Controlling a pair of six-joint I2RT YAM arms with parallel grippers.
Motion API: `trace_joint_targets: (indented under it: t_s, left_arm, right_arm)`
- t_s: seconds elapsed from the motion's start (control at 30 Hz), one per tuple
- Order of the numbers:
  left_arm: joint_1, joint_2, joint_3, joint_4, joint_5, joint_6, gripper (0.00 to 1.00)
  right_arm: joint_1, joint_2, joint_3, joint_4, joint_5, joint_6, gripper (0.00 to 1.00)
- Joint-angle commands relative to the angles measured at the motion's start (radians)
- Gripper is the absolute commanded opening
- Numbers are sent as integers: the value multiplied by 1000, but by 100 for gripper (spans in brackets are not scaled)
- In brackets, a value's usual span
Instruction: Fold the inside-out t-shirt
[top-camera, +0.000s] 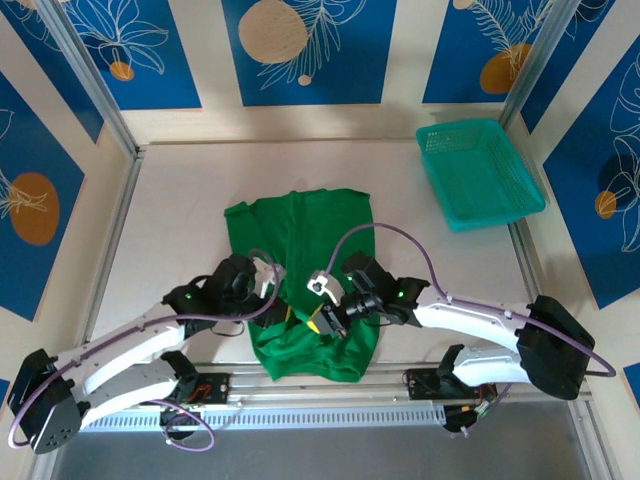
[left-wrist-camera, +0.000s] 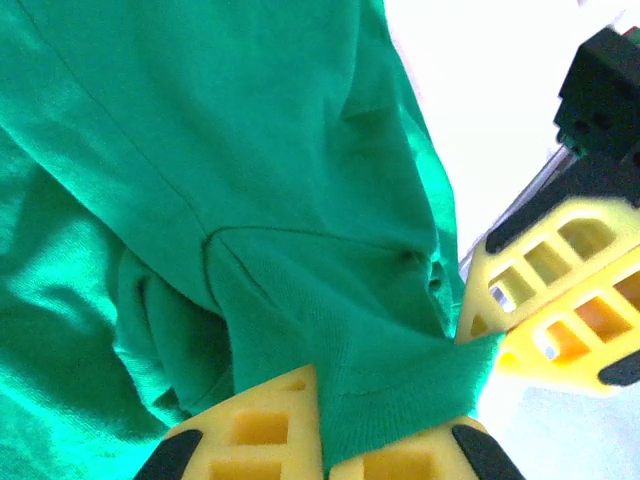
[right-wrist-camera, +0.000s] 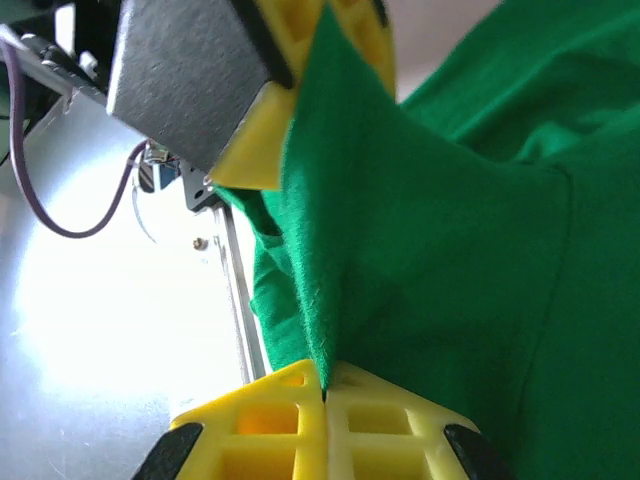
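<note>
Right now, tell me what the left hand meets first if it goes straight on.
The shirt: the left hand is shut on a fold of it, with more green cloth straight ahead. The right hand sits off to the side, likely out of that line.

Top external: high, behind the arms (top-camera: 130, 350), looking down on the whole table (top-camera: 170, 210). Left wrist and right wrist: close in, facing past own yellow fingers (left-wrist-camera: 250, 430) onto the inside-out t-shirt (top-camera: 310, 240); all three share its near hem

t-shirt (left-wrist-camera: 250, 150) cropped at edges, left pincer (left-wrist-camera: 323, 425) cropped below
</note>
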Motion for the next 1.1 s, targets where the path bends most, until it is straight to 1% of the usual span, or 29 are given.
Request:
trace_joint_targets:
  t_s: [0.0,0.03,0.1,0.17,0.2,0.23,0.33,0.4,0.47,0.53,0.63,0.7,0.83,0.93,1.0,1.07]
  left_arm:
    - [-4,-10,29,16,-46,12,0]
    - [-3,-4,39,23,-44,6,0]
    - [-3,5,55,36,-31,-20,0]
    - [-3,10,67,53,-16,-54,0]
    - [-3,11,74,57,-8,-65,0]
    - [-3,14,83,51,-2,-74,0]
    - [-3,24,110,18,11,-101,0]
    - [-3,32,106,27,31,-121,0]
    - [-3,41,102,35,46,-134,0]
    - [-3,54,111,16,46,-144,0]
    - [-3,59,109,23,44,-166,0]
    - [-4,58,102,42,51,-176,0]
    - [-4,57,99,56,53,-203,0]
    - [-4,61,60,129,95,-240,0]
    - [-3,62,54,140,94,-260,0]
    - [-3,54,47,160,89,-276,0]
  right_arm:
    - [-4,-9,-19,81,-12,-66,11]
    - [-4,-6,-8,64,33,-57,20]
    - [14,-25,28,9,116,-64,26]
    - [97,-90,33,0,241,-156,32]
    - [153,-128,22,20,307,-231,37]
    - [204,-158,5,41,347,-317,39]
    - [313,-206,-22,75,386,-586,42]
    - [366,-203,-22,78,427,-722,45]
    - [387,-175,-5,76,465,-795,47]
    - [395,-131,45,16,499,-849,48]
    - [398,-64,99,-46,569,-899,49]
    - [377,-20,107,-25,589,-896,49]
    - [333,42,91,69,628,-856,49]
    - [302,71,90,86,610,-816,49]
    - [302,100,89,102,631,-802,49]
    - [305,122,84,113,625,-808,47]
